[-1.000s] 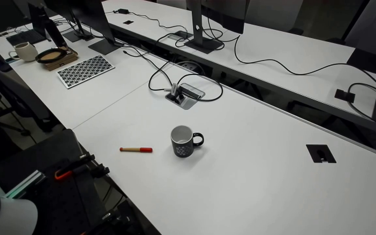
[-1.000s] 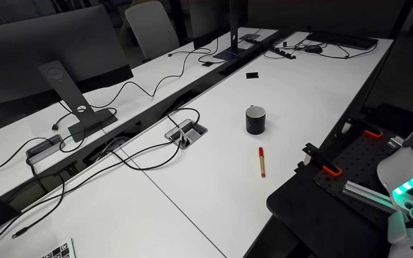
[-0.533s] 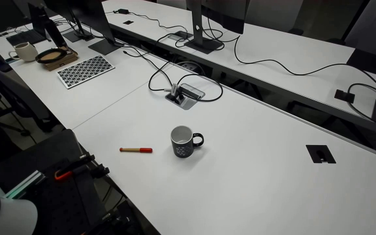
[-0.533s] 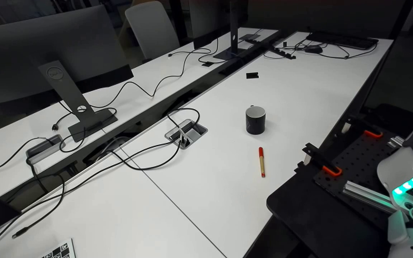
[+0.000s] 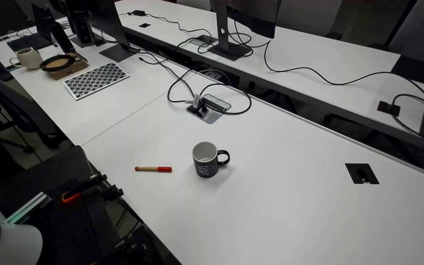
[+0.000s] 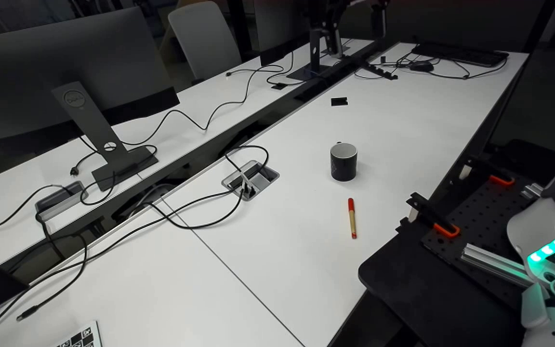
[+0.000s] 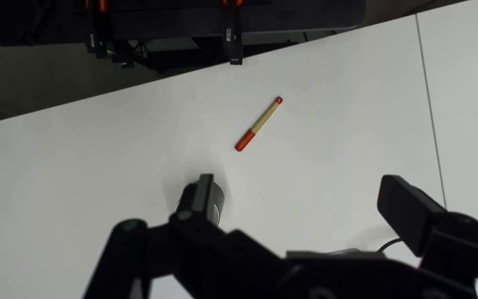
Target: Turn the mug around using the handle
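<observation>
The dark mug [image 5: 205, 163] stands upright on the white table in both exterior views [image 6: 343, 166]. Its handle [image 5: 229, 157] sticks out to the right in an exterior view. Only a small tip of the handle [image 6: 339, 142] shows behind the rim in an exterior view. In the wrist view the mug [image 7: 219, 195] is mostly covered by the left finger, and its handle is hidden. My gripper [image 7: 299, 179] is open with nothing between its fingers. It is high above the table, apart from the mug, at the top of both exterior views [image 6: 358, 42] [image 5: 83, 35].
A red and tan marker pen [image 5: 153, 169] lies near the mug, also in the wrist view [image 7: 259, 123]. A table outlet [image 5: 215, 116] with black cables [image 5: 248, 106] is behind the mug. A keyboard [image 5: 96, 80] and monitors stand farther off. The table's front edge borders a black platform [image 6: 403, 270].
My gripper has come into view at the top of both exterior views. The mug and the pen have not moved.
</observation>
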`<move>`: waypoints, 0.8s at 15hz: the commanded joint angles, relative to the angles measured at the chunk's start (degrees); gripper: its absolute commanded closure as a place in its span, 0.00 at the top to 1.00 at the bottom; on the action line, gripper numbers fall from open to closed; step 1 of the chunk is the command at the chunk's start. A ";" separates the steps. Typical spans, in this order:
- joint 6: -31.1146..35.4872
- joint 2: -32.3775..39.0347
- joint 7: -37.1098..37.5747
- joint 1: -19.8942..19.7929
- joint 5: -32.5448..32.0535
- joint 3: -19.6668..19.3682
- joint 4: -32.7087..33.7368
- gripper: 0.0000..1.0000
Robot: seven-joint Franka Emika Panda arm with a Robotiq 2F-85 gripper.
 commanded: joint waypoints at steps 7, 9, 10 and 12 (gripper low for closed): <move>3.80 -0.41 2.64 1.02 1.01 -1.58 -1.45 1.00; 8.06 2.04 4.85 0.52 1.18 -1.39 -2.22 1.00; 10.21 2.95 6.04 0.23 0.64 -1.26 -2.70 1.00; 15.68 6.15 7.79 -0.07 1.17 -1.60 -3.55 1.00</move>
